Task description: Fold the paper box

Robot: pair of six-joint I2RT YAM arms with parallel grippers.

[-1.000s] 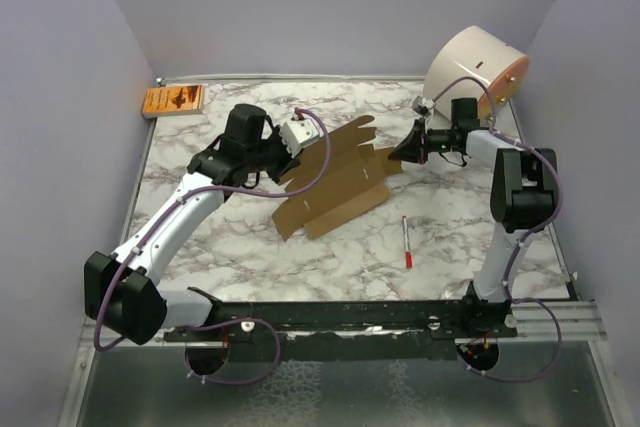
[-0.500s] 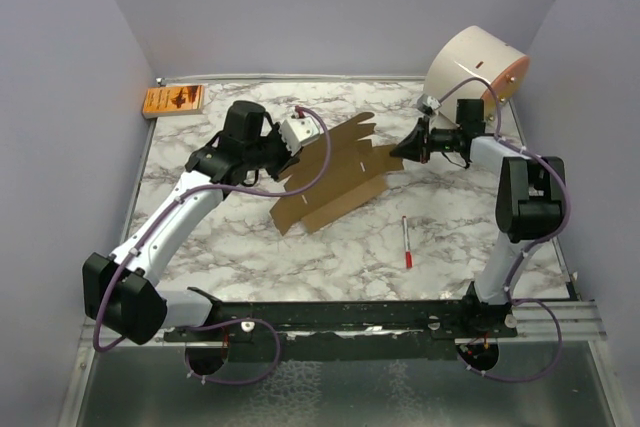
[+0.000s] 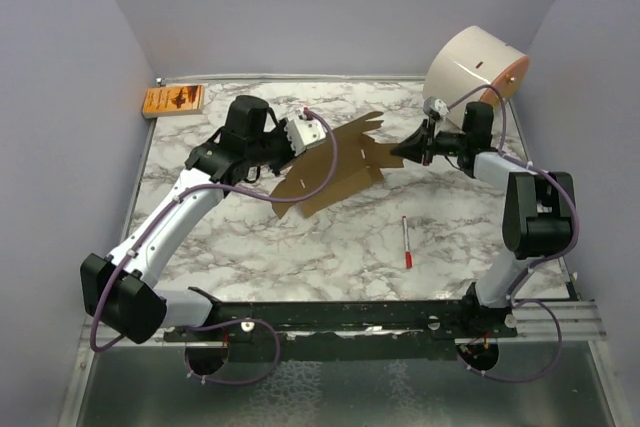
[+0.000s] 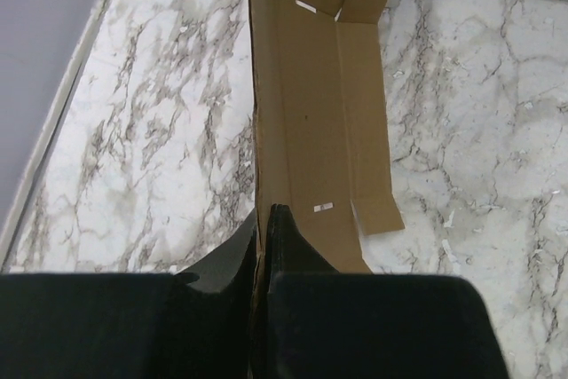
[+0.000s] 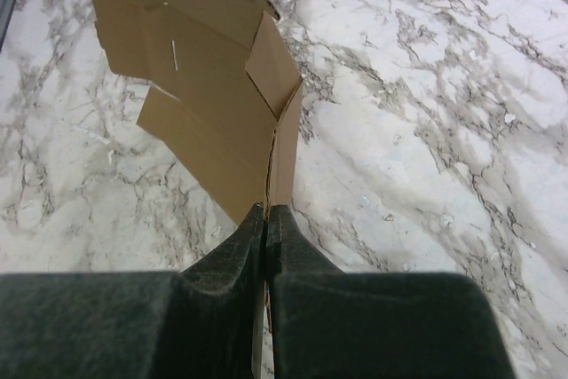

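Cardboard of the paper box [image 3: 350, 172] is judged light, easily creased. Opposite edges are pinched by left claw [image 4: 264, 216] and right claw [image 5: 267, 211].

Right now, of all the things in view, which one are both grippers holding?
The brown paper box, pinched at opposite edges by the left gripper and right gripper; the pen, orange packet and white cylinder are not held.

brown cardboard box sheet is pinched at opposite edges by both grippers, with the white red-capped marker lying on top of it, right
No: the white red-capped marker lies on the marble table, apart from the brown cardboard box sheet, in the top external view. The left gripper and right gripper do pinch its opposite edges.
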